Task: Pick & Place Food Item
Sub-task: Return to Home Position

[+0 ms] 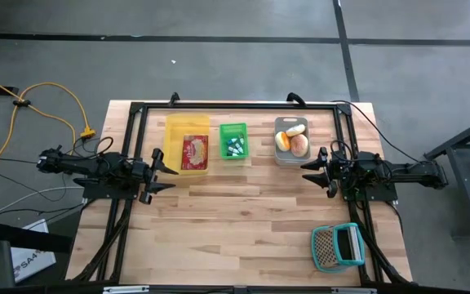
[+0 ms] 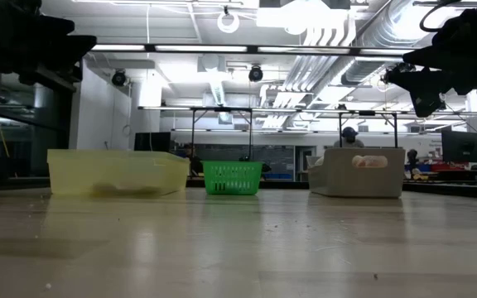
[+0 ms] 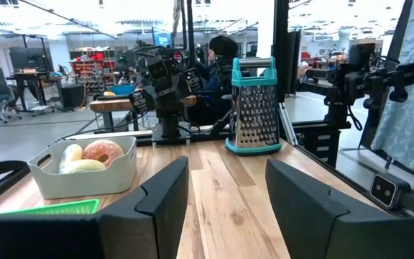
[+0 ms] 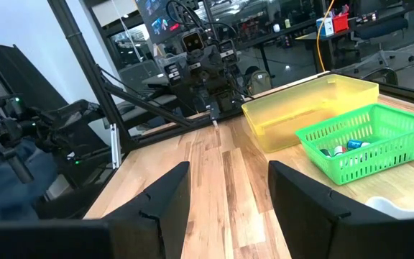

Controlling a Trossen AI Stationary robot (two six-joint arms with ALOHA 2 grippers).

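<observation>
**A:** High view, starting at the left edge. What comes first?

**B:** A yellow cable (image 1: 86,129) on the floor. Then the left gripper (image 1: 166,170) over the counter (image 1: 243,220), its fingers (image 3: 165,198) partly open and empty.

**A:** And past it?

**B:** Three containers in a row along the back of the counter. First is a yellow bin (image 1: 178,135) with a red packet (image 1: 195,152) inside, just beside the left gripper. Next is a green basket (image 1: 233,126) holding small blue and white pieces. Last is the gray bin (image 1: 292,121).

**A:** Where are the donuts?

**B:** The donuts (image 1: 299,145) lie heaped together in the gray bin, with a pale one toward the back and a brown one in front of it.

**A:** The right arm?

**B:** The right gripper (image 1: 308,169) hangs near the gray bin's front corner, apart from it, with its fingers parted and holding nothing. It faces the left gripper across bare planks. The containers sit behind that line, not on it.

**A:** Anything else around?

**B:** A teal grater (image 1: 338,247) stands upright near the right front corner, well apart from the bins. In the left wrist view a person (image 3: 220,50) sits beyond the counter, behind the right arm.
</observation>
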